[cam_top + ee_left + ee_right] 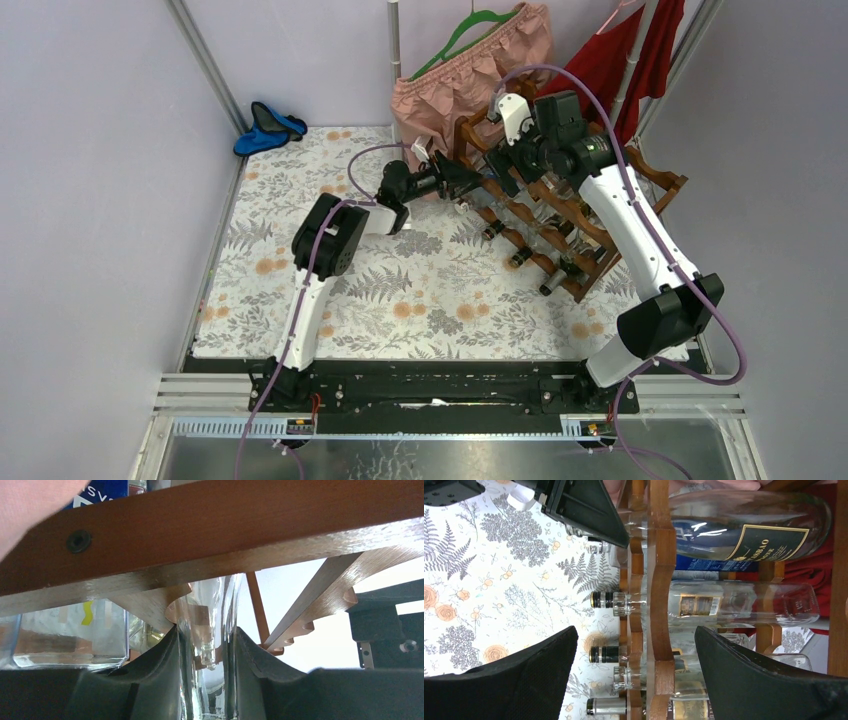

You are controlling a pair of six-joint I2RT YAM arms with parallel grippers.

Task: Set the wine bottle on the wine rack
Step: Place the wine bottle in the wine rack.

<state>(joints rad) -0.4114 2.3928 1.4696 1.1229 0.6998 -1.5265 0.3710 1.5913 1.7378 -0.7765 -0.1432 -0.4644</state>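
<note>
Left arm [308, 310] and right arm [640, 235] were white links, black joint housings. Purple cable [372, 150] ran along each. Right tool [635, 632] fingers [749, 680] were black.

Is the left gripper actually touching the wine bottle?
Touching. Left wrist view: both fingers of the left gripper press against the clear wine bottle, no gap.

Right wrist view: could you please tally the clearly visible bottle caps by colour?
Black caps: 2
Silver cap: 1
Total: 3
One more top, higher up, is too hidden to class.
</note>
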